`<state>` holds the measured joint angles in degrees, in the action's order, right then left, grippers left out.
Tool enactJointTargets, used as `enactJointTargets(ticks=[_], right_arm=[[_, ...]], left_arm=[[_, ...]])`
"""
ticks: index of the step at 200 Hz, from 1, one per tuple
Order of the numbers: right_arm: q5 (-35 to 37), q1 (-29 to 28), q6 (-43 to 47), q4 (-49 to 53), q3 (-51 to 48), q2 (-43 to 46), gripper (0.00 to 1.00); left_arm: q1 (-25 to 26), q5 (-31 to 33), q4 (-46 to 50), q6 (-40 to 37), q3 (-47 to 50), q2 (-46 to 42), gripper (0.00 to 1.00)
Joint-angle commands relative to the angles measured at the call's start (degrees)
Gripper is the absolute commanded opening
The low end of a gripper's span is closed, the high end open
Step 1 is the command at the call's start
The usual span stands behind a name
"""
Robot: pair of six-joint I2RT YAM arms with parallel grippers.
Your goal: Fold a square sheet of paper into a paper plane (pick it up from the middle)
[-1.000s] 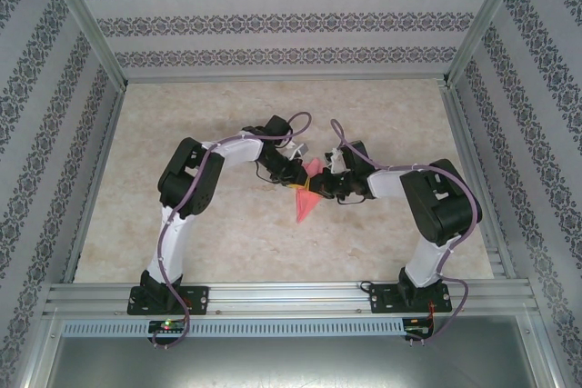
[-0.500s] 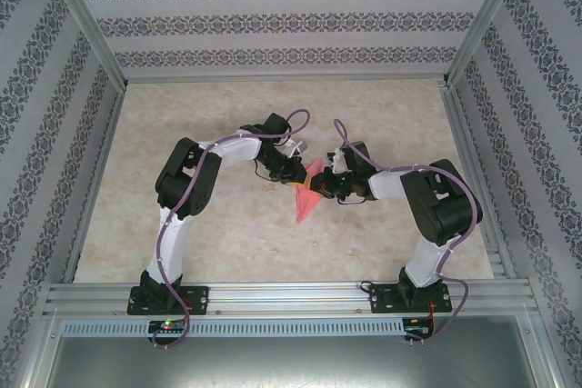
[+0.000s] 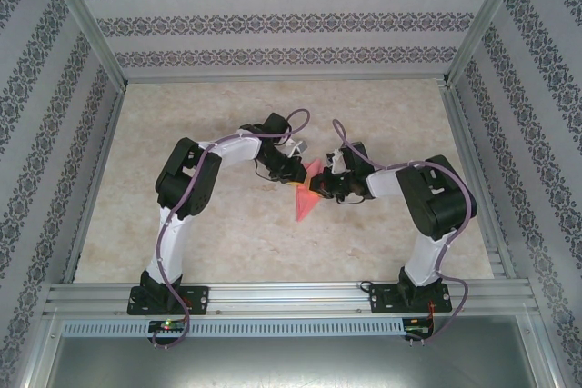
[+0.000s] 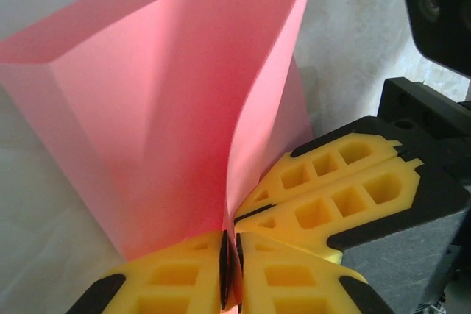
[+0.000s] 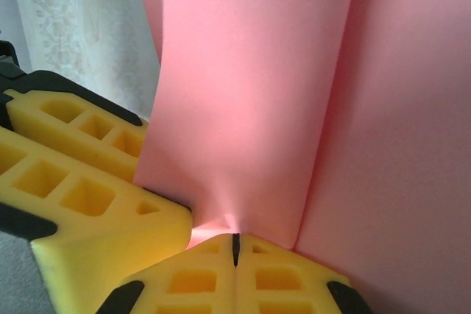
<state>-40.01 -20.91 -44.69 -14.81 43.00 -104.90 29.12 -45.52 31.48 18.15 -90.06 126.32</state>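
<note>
The salmon-pink paper, folded into a pointed paper plane (image 3: 305, 197), is held above the table's middle with its tip toward the near edge. My left gripper (image 3: 296, 175) and right gripper (image 3: 321, 186) meet at its middle from either side. In the left wrist view the left gripper (image 4: 232, 237) is slightly open around the lower edge of the paper plane (image 4: 169, 108), whose creased flaps fan upward; the right gripper's yellow fingers (image 4: 331, 196) press in beside it. In the right wrist view the right gripper (image 5: 235, 239) is shut on the paper plane (image 5: 250, 93), with the left gripper's fingers (image 5: 73, 189) alongside.
The marble-patterned table (image 3: 218, 233) lies under the arms. Aluminium frame rails (image 3: 273, 297) and patterned walls (image 3: 291, 20) enclose it on all sides. Purple cables (image 3: 300, 124) loop above both wrists.
The paper and both grippers have barely moved. The right arm's elbow has edged left. Only the right grip holds.
</note>
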Motion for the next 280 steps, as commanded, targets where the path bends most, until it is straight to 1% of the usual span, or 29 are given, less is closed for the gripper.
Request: enactJointTargets(ticks=[1,21,47,75,93,99,125,141,155,168,199,213,239,260,280], right_arm=[[0.5,-0.7,1.1,0.9,1.0,-1.9,0.05],[0.6,-0.9,1.3,1.3,1.2,-2.5,0.05],[0.9,-1.4,2.0,2.3,1.8,-3.0,0.05],[1.0,-1.7,2.3,2.8,1.8,-2.9,0.05],[0.9,-1.8,2.3,2.9,1.8,-3.0,0.05],[0.9,-1.9,2.3,2.9,1.8,-3.0,0.05],[0.6,-1.9,2.2,2.8,1.9,-3.1,0.05],[0.6,-2.0,2.2,2.9,1.9,-3.0,0.05],[0.9,-2.0,2.2,3.0,1.7,-2.7,0.05],[0.8,-2.0,2.2,3.1,1.7,-2.6,0.05],[0.9,-2.0,2.3,3.2,1.6,-2.6,0.05],[0.9,-2.0,2.3,3.3,1.5,-2.5,0.05],[1.0,-2.0,2.4,3.3,1.3,-2.7,0.05],[1.0,-2.0,2.4,3.1,1.2,-2.7,0.05],[0.9,-2.0,2.4,3.2,1.2,-2.9,0.05]], left_arm=[[-0.6,2.5,3.5,-1.5,-1.7,-1.7,0.19],[-0.6,6.4,5.3,-2.2,-0.7,-4.5,0.24],[0.3,9.6,6.1,-2.2,1.9,-7.8,0.29],[2.3,12.2,4.7,-0.9,6.4,-11.4,0.29],[3.5,16.7,4.3,0.3,9.4,-13.5,0.29],[3.7,17.2,3.9,0.8,10.3,-14.2,0.29],[5.7,16.1,0.6,3.0,14.0,-15.4,0.30],[6.7,14.1,-2.1,4.7,15.7,-15.2,0.30],[7.6,15.2,-2.8,5.2,16.8,-15.2,0.30],[7.6,15.5,-3.4,5.4,17.6,-15.0,0.30],[7.9,13.5,-6.1,6.7,19.3,-15.2,0.30],[8.0,13.3,-7.0,7.5,20.2,-16.3,0.30],[8.0,16.5,-7.9,9.1,22.0,-20.6,0.31],[8.0,16.0,-10.5,11.2,23.7,-23.2,0.32],[8.2,14.5,-12.7,12.6,24.8,-23.8,0.35]])
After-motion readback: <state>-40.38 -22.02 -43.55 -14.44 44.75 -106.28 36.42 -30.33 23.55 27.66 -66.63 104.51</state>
